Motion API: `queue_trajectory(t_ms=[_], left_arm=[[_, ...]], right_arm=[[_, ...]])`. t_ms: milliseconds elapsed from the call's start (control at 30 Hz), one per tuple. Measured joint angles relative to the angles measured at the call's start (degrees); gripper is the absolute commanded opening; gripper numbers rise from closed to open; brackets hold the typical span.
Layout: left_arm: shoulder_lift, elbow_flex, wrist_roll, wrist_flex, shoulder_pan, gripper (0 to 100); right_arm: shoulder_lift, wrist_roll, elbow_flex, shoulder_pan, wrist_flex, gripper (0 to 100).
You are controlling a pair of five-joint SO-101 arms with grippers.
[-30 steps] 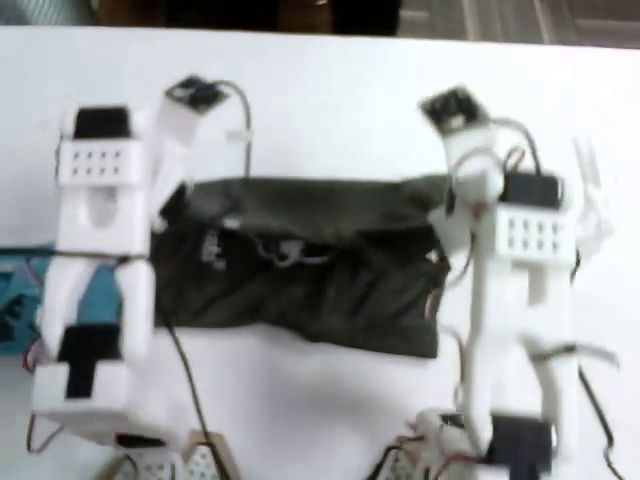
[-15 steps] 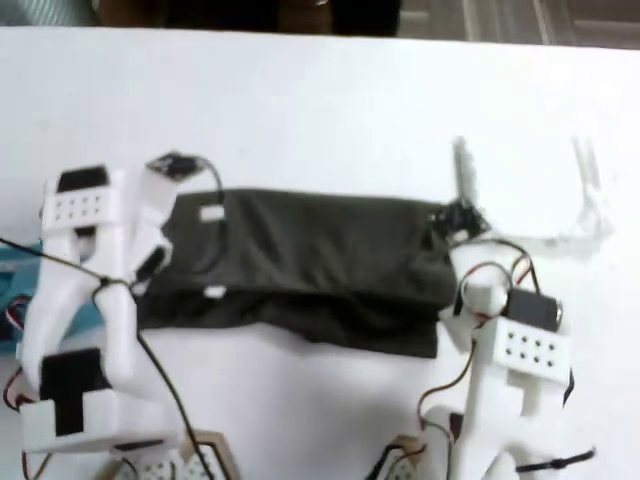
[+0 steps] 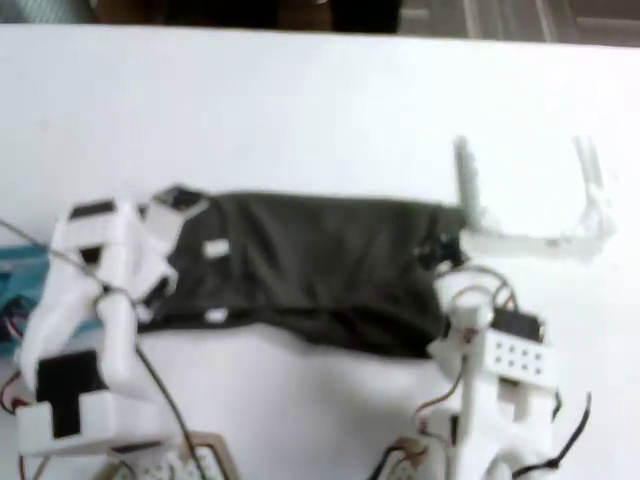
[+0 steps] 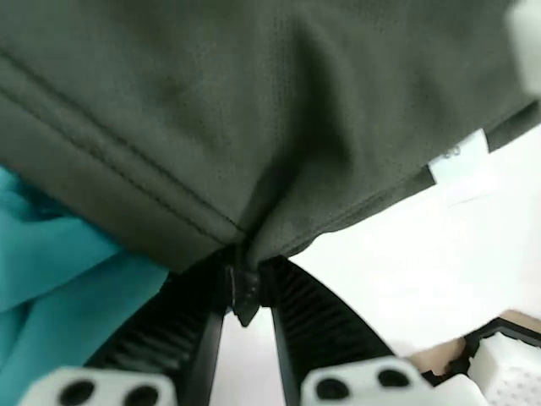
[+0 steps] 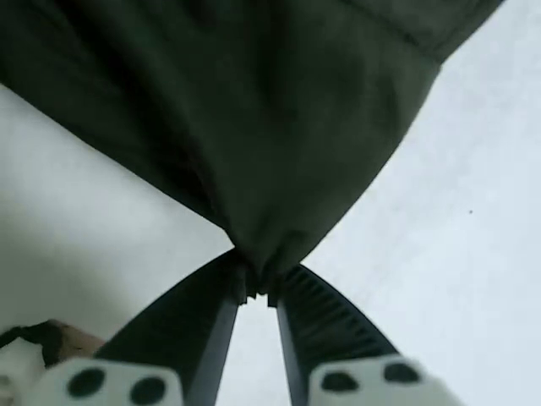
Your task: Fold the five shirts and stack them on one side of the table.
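Note:
A dark olive shirt [image 3: 310, 270] lies folded into a wide band across the middle of the white table [image 3: 300, 100]. My left gripper [image 4: 245, 292] is shut on the shirt's [image 4: 270, 110] left edge, with cloth bunched between the black fingers [image 4: 190, 321]. My right gripper [image 5: 254, 288] is shut on the shirt's [image 5: 254, 127] right edge, the fabric pinched between its black fingers [image 5: 317, 321]. From above, the left arm [image 3: 95, 290] stands at the shirt's left end and the right arm [image 3: 490, 350] at its right end. A teal shirt [image 4: 59, 279] lies under the dark one beside the left gripper.
A folded white shirt lies just beyond the dark shirt's right end. The teal shirt [image 3: 20, 290] pokes out at the table's left edge behind the left arm. The far half of the table is bare white. Cables and boards [image 3: 190, 460] sit along the near edge.
Both arms pulled toward the near edge, drawing the dark shirt's far edge over itself. The shirt now lies as a flatter, smoother band.

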Motion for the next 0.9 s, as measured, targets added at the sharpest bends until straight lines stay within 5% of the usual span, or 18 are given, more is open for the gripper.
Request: queue_trajectory(t_ms=[500, 900], left_arm=[[-2.90, -10.64, 0.00, 12.84, 0.00, 3], [-2.90, 1.85, 0.00, 2.81, -0.09, 3]], right_arm=[[-0.18, 0.00, -8.26, -0.18, 6.15, 1.9], [-0.18, 0.00, -2.81, -0.18, 4.84, 1.9]])
